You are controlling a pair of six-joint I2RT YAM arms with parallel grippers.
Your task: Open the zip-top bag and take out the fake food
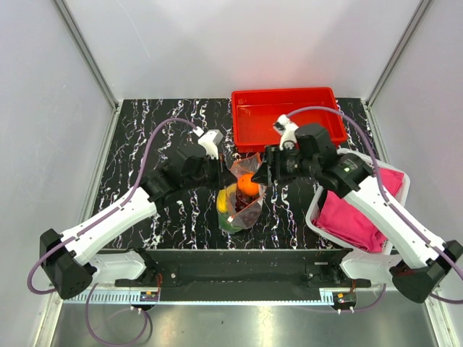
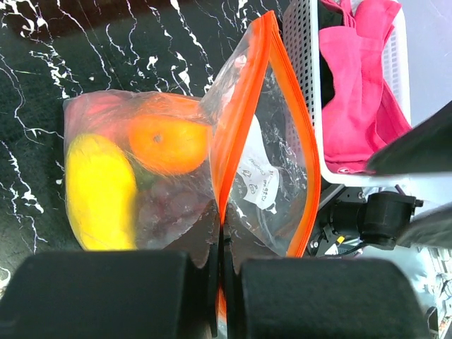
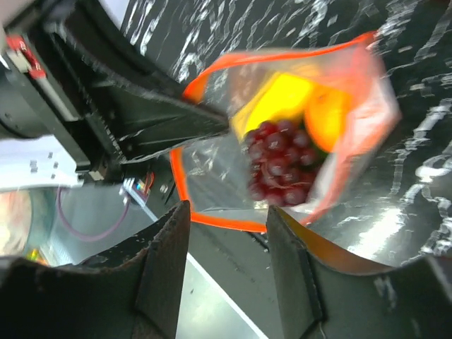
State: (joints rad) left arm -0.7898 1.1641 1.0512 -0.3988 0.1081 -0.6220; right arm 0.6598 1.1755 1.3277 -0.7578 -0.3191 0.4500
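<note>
zip-top bag (image 1: 242,201) sits between the two hands, held in the left fingertips and just off the right ones and low over the dark marbled surface (image 1: 145,130); can't tell if its bottom rests there. Its orange zip strip (image 2: 305,162) is parted into an open loop facing the right hand. Fake food is all inside: grape bunch (image 3: 279,159) is nearest the mouth, with the yellow fruit (image 3: 279,102) and orange ball (image 3: 326,116) behind it, farther from the right hand. Left hand (image 2: 224,282) is clamped narrow on one side of the strip, with film between its fingers. Right hand (image 3: 227,212) stands with jaws apart and nothing between them, and the near lip of the mouth lies just ahead of its fingertips. Judged step: mouth open, reach-in about to start. To do it well, the left hand's pinch should hold firm and high so the loop doesn't collapse. The right hand should enter through the middle of the loop, clear of both strips, and take the grapes first. It should close on the piece only, not on film. Risks: only one lip is held, so the free lip may fold over, and the round orange may roll deeper. Red tray (image 1: 283,92) lies beyond both hands, and the white basket (image 1: 315,211) of pink cloths (image 1: 354,210) sits beside the right arm, both apart from the bag.
</note>
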